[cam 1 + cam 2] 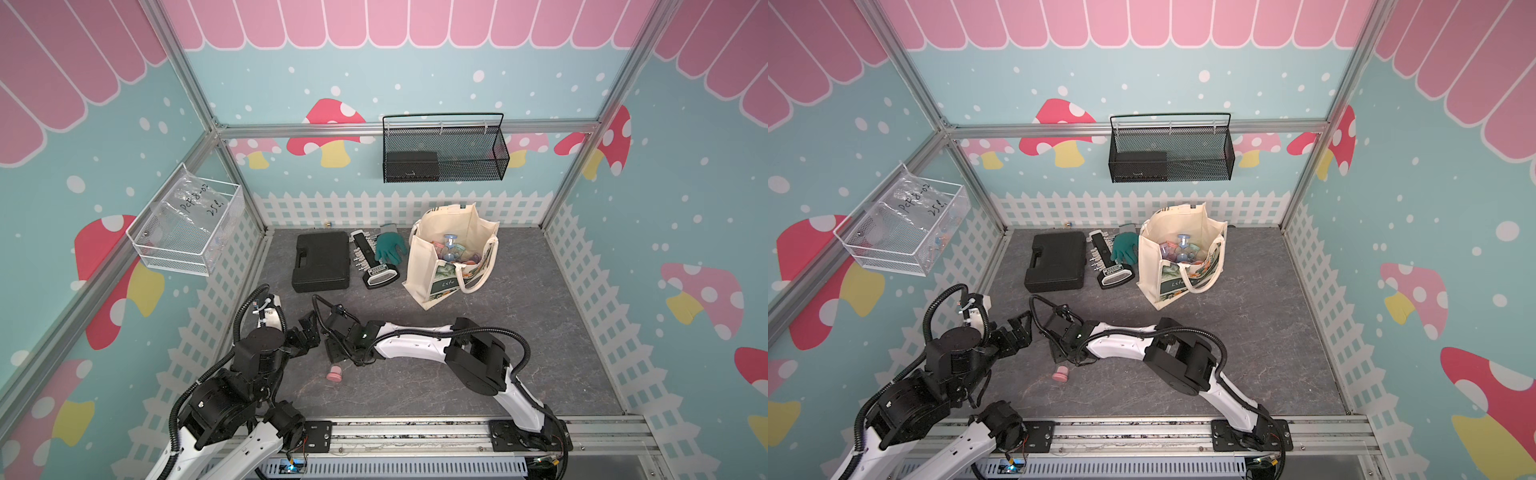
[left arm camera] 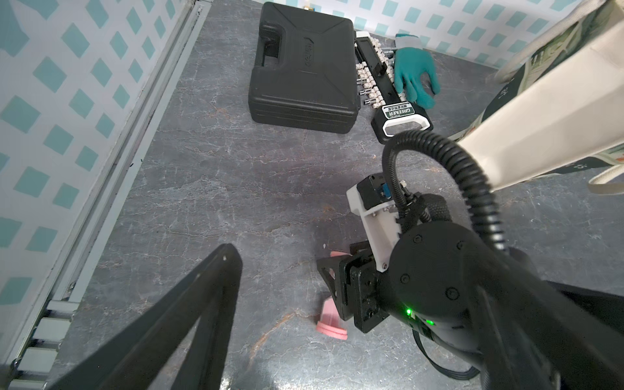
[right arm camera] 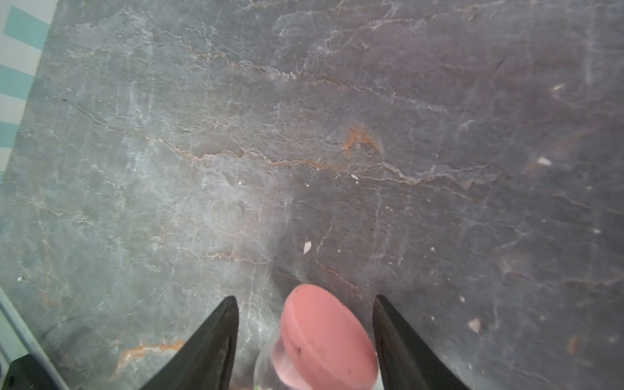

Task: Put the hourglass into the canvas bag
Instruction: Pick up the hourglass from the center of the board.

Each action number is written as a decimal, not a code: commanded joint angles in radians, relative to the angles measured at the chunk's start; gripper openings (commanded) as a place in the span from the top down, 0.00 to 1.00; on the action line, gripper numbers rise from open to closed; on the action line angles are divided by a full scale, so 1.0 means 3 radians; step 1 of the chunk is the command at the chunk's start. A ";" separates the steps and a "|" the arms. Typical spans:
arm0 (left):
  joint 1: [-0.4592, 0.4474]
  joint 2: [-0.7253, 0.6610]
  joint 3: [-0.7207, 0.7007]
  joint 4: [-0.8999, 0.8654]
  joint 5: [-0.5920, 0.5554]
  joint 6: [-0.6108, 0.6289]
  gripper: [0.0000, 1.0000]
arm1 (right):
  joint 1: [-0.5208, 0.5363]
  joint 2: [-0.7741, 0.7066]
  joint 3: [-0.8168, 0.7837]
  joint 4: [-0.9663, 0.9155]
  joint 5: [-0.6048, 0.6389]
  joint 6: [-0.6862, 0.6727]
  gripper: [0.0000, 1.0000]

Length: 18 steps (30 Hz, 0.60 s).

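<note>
The left gripper (image 1: 309,328) has its fingers parted with nothing between them. Close beside it, the right gripper (image 3: 304,296) is about half open over the slate tabletop (image 1: 519,332). The pink-capped hourglass (image 3: 324,337) lies on its side between its fingers, with a gap at each. The canvas bag (image 1: 436,266) stands upright, mouth open, well beyond the fingertips.

The cream canvas bag (image 1: 1152,266) stands open on the gray floor (image 1: 1246,332), with small colored things inside. A green glove (image 1: 1124,247) lies just beside the bag, and a black case (image 1: 1057,262) lies past the glove. A pink hourglass (image 1: 1060,374) lies on its side, well apart from the bag. The right gripper (image 1: 1064,357) is low over the hourglass.
</note>
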 commanded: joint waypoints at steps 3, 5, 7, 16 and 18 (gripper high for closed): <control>0.0004 -0.0007 0.0013 0.0007 0.0037 -0.0048 0.01 | 0.0058 0.0061 0.0066 -0.0286 0.0195 0.0018 0.35; 0.0004 0.0000 0.0018 0.0006 0.0051 -0.0057 0.01 | 0.0060 0.0078 0.0109 -0.0351 0.0192 0.0015 0.36; 0.0001 -0.0004 0.0025 0.0006 0.0057 -0.0056 0.00 | 0.0072 0.0105 0.0185 -0.0471 0.0174 0.0005 0.36; 0.0005 -0.0014 0.0026 -0.0009 0.0070 -0.0062 0.01 | 0.0079 0.0015 0.0055 -0.0662 0.0140 -0.0005 0.36; 0.0003 -0.0005 0.0023 -0.0008 0.0067 -0.0062 0.00 | 0.0079 0.0043 0.0086 -0.0671 0.0115 -0.0005 0.37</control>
